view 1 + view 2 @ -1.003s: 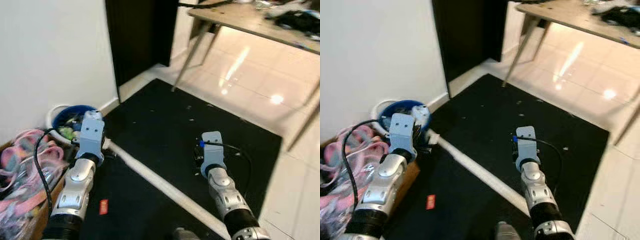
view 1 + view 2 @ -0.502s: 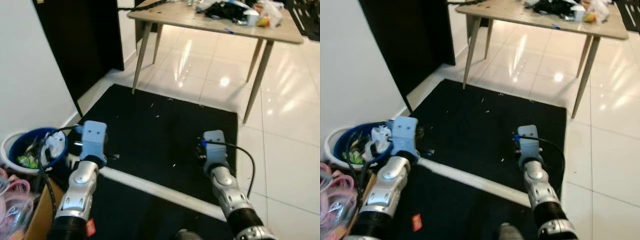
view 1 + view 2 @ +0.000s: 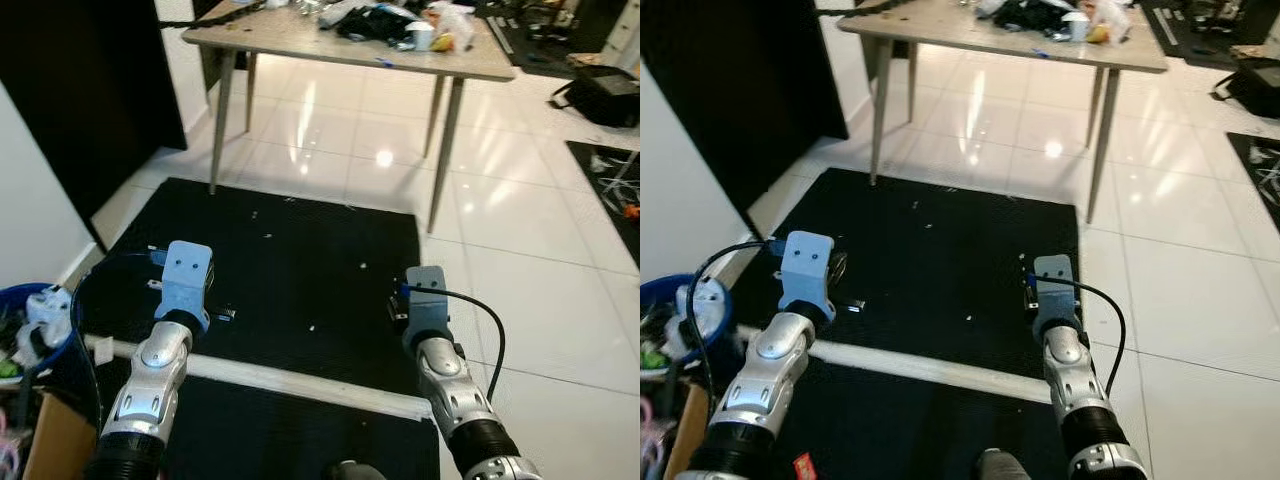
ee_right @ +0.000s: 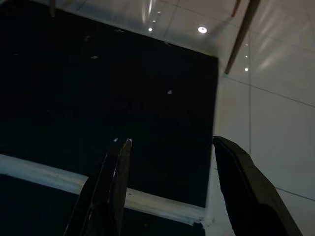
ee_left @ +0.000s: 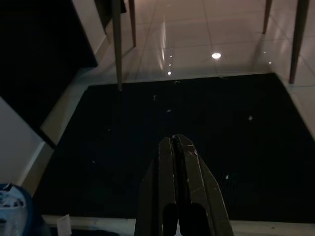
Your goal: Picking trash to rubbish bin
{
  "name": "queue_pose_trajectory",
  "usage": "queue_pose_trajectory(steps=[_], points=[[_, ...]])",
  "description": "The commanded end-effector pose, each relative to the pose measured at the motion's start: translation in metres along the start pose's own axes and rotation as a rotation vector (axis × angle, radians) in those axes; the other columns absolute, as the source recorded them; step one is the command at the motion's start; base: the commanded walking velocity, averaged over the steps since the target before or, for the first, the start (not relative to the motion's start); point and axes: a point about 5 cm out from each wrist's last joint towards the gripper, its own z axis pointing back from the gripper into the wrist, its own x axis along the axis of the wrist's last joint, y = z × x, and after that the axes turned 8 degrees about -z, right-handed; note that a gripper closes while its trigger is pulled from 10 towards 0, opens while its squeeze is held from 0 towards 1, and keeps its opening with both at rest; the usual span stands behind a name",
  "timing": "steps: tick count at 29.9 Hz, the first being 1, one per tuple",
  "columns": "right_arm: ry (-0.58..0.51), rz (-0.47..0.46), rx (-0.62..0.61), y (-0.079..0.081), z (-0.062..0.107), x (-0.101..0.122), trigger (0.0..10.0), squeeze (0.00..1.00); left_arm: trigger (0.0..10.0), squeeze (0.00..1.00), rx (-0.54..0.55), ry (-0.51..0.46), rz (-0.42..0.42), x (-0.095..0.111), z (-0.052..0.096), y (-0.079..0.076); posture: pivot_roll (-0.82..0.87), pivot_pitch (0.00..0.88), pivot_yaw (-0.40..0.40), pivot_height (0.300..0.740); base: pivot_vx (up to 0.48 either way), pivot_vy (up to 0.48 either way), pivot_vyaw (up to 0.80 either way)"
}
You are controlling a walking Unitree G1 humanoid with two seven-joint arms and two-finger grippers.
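Note:
The blue rubbish bin (image 3: 28, 335) stands at the far left by the wall, holding a white piece of trash (image 3: 48, 306) and other scraps. Small white specks of trash (image 3: 312, 326) dot the black mat (image 3: 300, 250) ahead. My left gripper (image 5: 176, 141) is shut with nothing in it, held low over the mat's near left part; its blue wrist mount (image 3: 186, 276) lies to the right of the bin. My right gripper (image 4: 170, 145) is open and empty over the mat's right edge, behind its blue mount (image 3: 425, 296).
A white strip (image 3: 300, 380) crosses the floor between two black mats. A wooden table (image 3: 300, 38) loaded with clutter stands beyond the mat on glossy white tiles. A black bag (image 3: 605, 95) lies far right. A cardboard box (image 3: 50, 440) sits at the near left.
The camera has swung to the right: the bin has slid to the left edge and the table and tiles have come into view. Both arms have moved and turned with it.

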Motion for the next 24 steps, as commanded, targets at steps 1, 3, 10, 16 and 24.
queue_pose_trajectory(steps=[1,3,10,16,24], points=[[-0.013,-0.012,-0.006,-0.0017,-0.0001,0.0024,10.0,0.00,10.0,0.00,-0.012,-0.001,-0.003,-0.0012,0.0001,-0.0017,0.07,0.021,0.001,0.740,0.000,0.000,0.00],[-0.012,-0.012,-0.006,-0.0018,0.0000,0.0023,10.0,0.00,10.0,0.00,-0.014,-0.003,-0.001,-0.0007,0.0001,-0.0019,0.07,0.022,0.001,0.740,0.270,0.000,0.00],[-0.011,-0.012,-0.008,-0.0020,0.0003,0.0017,10.0,0.00,10.0,0.00,-0.019,-0.007,-0.002,-0.0004,0.0002,-0.0024,0.07,0.022,0.002,0.740,0.286,0.000,0.00],[-0.010,-0.011,-0.006,-0.0014,0.0003,0.0013,10.0,0.00,10.0,0.00,-0.021,-0.008,-0.003,-0.0001,0.0000,-0.0021,0.07,0.023,0.003,0.740,0.292,0.000,0.00],[-0.008,-0.007,-0.008,-0.0024,0.0006,0.0006,10.0,0.00,10.0,0.00,-0.025,-0.009,-0.003,0.0001,-0.0002,-0.0018,0.07,0.023,0.007,0.740,0.294,0.000,0.00]])
